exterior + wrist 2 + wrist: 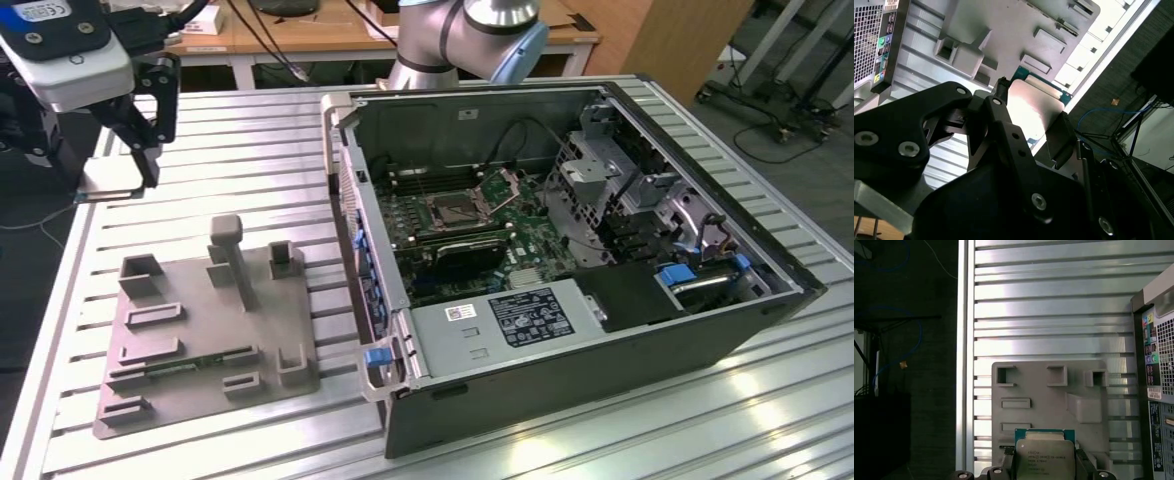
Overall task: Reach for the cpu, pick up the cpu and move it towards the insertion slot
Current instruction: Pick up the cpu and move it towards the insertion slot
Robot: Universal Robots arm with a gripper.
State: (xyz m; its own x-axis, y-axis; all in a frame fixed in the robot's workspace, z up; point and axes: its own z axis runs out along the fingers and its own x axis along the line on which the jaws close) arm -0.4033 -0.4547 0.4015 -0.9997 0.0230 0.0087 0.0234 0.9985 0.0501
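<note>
A ribbed aluminium table (200, 130) is spreading across the room, and light is glaring off its near end. On the far side a wooden desk (307, 40) is standing, with a wooden panel (667, 40) rising beside it toward the exterior view's right. Wheeled stand bases (754, 95) are sitting on the grey floor (814, 160) there. In the second wrist view a blue cable (1104, 110) is looping past the table's edge.

The claw (118, 178) is held raised, with its black fingers (1004, 135) pointed downward and closed on opposite edges of the cpu (1046, 457), which is gripped flat between them. Directly above the claw, the white wrist housing (60, 45) is seen tilted
</note>
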